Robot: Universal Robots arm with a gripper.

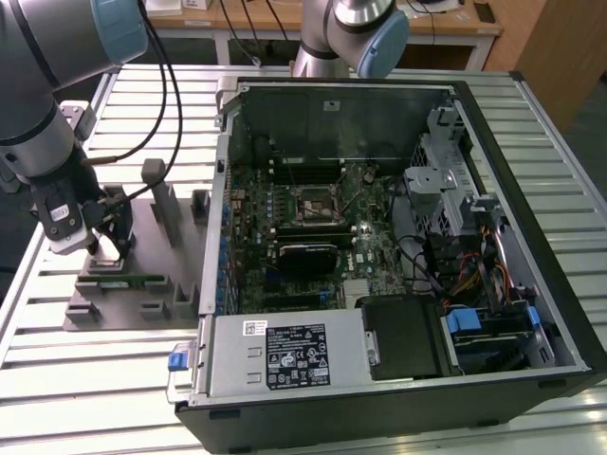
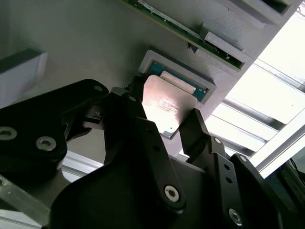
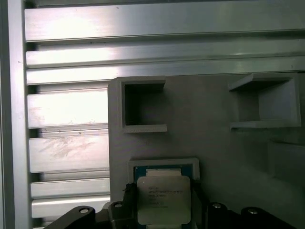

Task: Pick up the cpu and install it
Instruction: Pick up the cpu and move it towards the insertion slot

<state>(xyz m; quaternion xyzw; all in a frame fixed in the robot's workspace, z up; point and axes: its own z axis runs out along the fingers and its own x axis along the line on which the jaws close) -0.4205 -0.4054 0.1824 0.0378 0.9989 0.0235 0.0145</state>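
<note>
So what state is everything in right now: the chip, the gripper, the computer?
cpu: seated in the grey tray nest, silver side up.
gripper: low at the tray, around the cpu.
computer case: lying flat, side open, board exposed.

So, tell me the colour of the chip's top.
The chip is pale silver, clearest in the first wrist view.

Exterior view: bright, even, lit from above; no hard shadows.
Case [image 1: 560,284]: dim inside, darkest at 4 o'clock.
Table [image 1: 95,379]: slats shiny at 7 o'clock; blown white in second wrist view.
cpu [image 3: 164,198]: pale sheen on lid in both wrist views.
Gripper [image 2: 164,112]: dark, sharp, in focus.
</note>
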